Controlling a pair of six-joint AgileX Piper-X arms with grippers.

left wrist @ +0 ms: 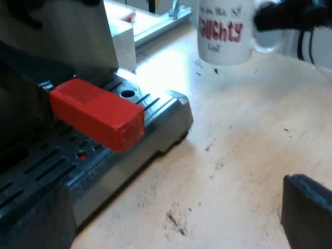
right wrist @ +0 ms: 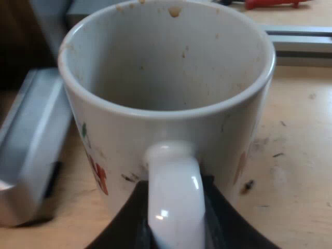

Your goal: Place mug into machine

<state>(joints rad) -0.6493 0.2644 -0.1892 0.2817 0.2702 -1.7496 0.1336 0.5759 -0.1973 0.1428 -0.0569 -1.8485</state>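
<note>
A white mug with red lettering is held above the pale wooden table past the corner of the machine's drip tray. My right gripper is at its handle. From the right wrist the empty, stained mug is close up, and my right gripper is shut on its white handle, a black finger on each side. The holder's red handle end juts out over the drip tray. My left gripper hovers low by the tray, open and holding nothing.
The espresso machine's body rises behind the red end. The drip tray's metal corner lies close beside the mug. A grey rail and a small red object lie beyond the mug. Bare wooden table stretches between tray and mug.
</note>
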